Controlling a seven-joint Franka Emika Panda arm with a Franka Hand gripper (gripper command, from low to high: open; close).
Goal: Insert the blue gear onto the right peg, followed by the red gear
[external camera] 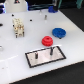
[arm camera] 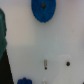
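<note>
The blue gear (external camera: 59, 33) lies flat on the white table near the exterior view's right. It also shows in the wrist view (arm camera: 44, 10), seen from above and some way off. The smaller red gear (external camera: 47, 40) lies just to its left, touching or nearly touching it. In front of them is the black-rimmed grey plate (external camera: 31, 59) with the taller right peg (external camera: 50, 50) and a shorter thin pin (external camera: 37, 56). Both pins are bare. I see a green gripper finger only at the wrist view's left edge.
A cream block-like object (external camera: 18, 27) stands at the exterior view's left. A small silver-grey upright pin (external camera: 45, 16) stands further back. The table's dark edge (external camera: 75, 30) runs some way behind the blue gear. Small dark marks (arm camera: 45, 64) dot the table in the wrist view.
</note>
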